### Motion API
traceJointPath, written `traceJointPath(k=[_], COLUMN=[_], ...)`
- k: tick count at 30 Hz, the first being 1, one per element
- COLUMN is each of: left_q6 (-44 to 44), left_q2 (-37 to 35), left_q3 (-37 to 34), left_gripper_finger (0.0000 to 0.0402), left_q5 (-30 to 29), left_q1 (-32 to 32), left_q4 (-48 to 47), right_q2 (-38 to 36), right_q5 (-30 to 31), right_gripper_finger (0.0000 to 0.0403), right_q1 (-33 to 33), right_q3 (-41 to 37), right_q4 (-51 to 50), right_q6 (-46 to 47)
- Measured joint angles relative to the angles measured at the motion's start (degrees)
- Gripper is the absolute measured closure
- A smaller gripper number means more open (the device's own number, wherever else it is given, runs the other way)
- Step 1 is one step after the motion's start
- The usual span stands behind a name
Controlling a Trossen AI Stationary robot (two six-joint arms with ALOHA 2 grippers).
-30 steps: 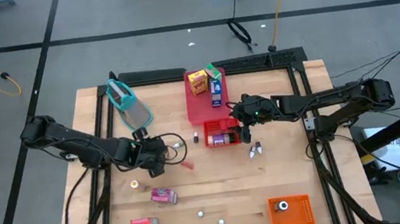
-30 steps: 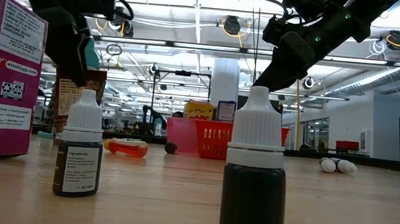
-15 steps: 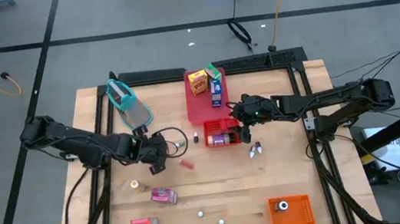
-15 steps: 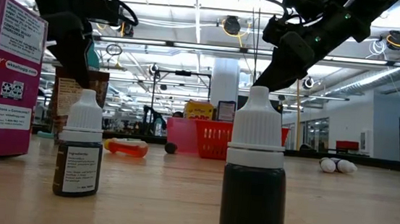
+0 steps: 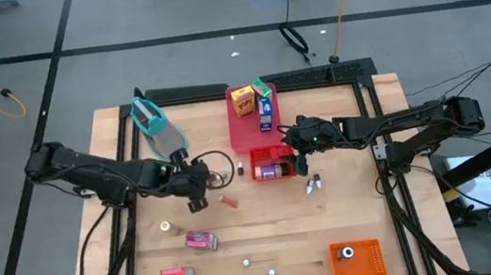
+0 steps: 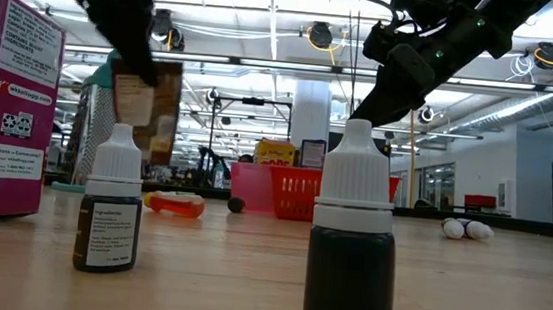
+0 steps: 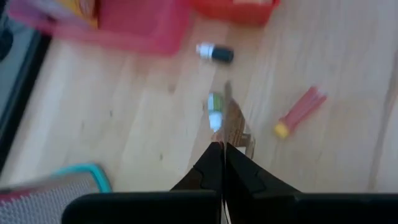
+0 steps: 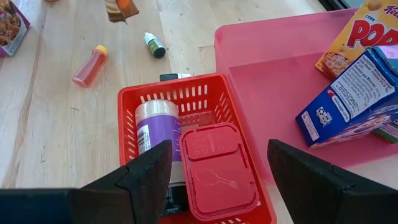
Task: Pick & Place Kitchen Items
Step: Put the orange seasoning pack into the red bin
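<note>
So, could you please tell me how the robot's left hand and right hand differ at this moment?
The left hand is shut on a thin brown packet; the right hand is open and holds nothing. The left hand has its packet lifted clear of the wooden table; the right hand hovers above the small red plastic basket. Both are dark two-finger hands near the table's middle.

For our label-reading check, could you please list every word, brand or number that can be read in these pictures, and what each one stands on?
"POP", cut off by the picture's edge, with a small "CORN" above it: on the yellow carton in the pink tray.
Blue carton: print too small to read.
Pink carton: small print on its side, not readable.
Dropper bottle: label too small to read.
Purple-labelled jar in the red basket: print unreadable.
</note>
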Motion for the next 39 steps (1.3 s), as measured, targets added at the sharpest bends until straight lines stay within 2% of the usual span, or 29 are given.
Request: traceJointPath(k=[8,17,24,32,39], left_q6=[5.02,9.58,12.82,13.25,14.68], left_q2=[0.0,0.8,4.72,7.8,7.8], left_q3=[2.68,2.71,2.75,2.75,2.75], left_gripper_finger=[0.0401,0.0401,0.0402,0.0402,0.0402], left_q5=[0.46,6.41,8.82,12.19,12.63], left_q1=[4.24,8.93,10.84,13.4,14.69], left_q4=[8.2,19.9,27.11,34.48,39.08], right_q2=[0.0,0.0,0.0,0.0,0.0], right_q5=[0.0,0.0,0.02,0.01,0.02], right_gripper_finger=[0.0147,0.0147,0.0147,0.0147,0.0147], right_q1=[0.0,0.02,0.0,0.0,-0.02], right_q3=[0.02,0.0,0.02,0.02,0.02], right_q4=[0.0,0.02,0.07,0.1,0.62], right_q6=[0.0,0.0,-0.02,-0.02,-0.13])
